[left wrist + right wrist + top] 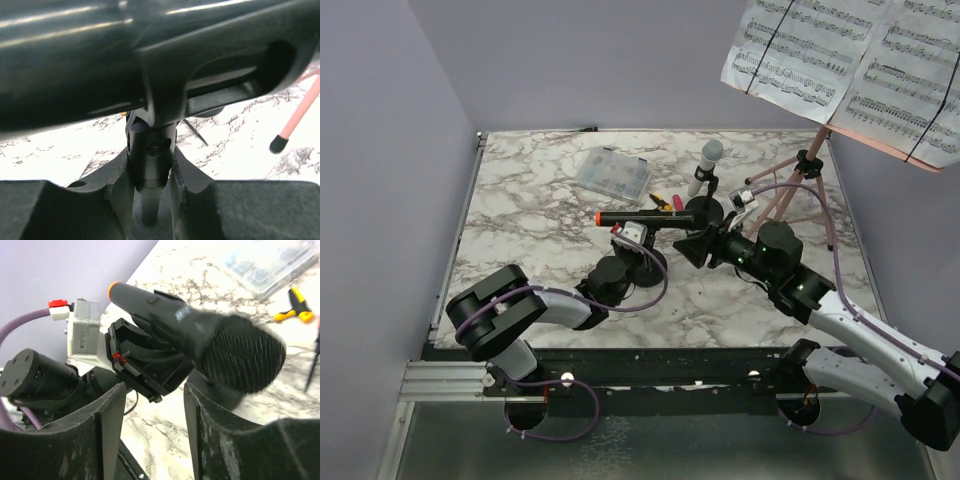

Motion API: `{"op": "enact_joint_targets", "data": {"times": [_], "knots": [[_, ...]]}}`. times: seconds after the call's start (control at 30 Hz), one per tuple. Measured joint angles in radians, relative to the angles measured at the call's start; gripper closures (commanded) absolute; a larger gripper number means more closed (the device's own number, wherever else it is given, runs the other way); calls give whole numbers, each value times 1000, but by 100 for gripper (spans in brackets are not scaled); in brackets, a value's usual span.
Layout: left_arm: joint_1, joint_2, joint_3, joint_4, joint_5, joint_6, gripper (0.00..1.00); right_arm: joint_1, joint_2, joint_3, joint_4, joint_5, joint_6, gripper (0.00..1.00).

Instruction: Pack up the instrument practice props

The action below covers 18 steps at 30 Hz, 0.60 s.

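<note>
A black microphone [640,216] with an orange end lies level in the clip of a round-based mic holder [650,262]. My left gripper [636,250] is shut on that holder's stem [150,165], and the microphone [100,60] fills the top of the left wrist view. My right gripper [693,248] is open and empty, just below the microphone's mesh head [245,356]; it also shows in the right wrist view [155,425]. A grey-headed microphone [706,162] stands in a second holder [705,213]. The pink tripod [790,188] carries sheet-music pages [850,55] at the back right.
A clear compartment box [613,172] lies at the back centre, with small red and yellow tools [665,203] beside it. A pink tripod leg [300,112] with a black foot stands to the right of my left gripper. Purple walls close in the left and back sides.
</note>
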State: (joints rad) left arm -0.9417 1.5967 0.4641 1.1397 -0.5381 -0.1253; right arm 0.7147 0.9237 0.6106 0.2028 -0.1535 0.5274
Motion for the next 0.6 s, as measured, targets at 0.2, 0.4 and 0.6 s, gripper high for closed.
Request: {"op": "enact_joint_targets", "data": {"times": [0.2,0.4,0.6], "knots": [[67,-120,-60,-106,175,17,100,0,-14,290,-414,9,-204,33],[101,-237,-88,-251,311,50,100,0,50,566,-761,22,-404,22],[114,-299,-115,-298,388,63,100,0,198,706,-952,-7,-560,20]]}}
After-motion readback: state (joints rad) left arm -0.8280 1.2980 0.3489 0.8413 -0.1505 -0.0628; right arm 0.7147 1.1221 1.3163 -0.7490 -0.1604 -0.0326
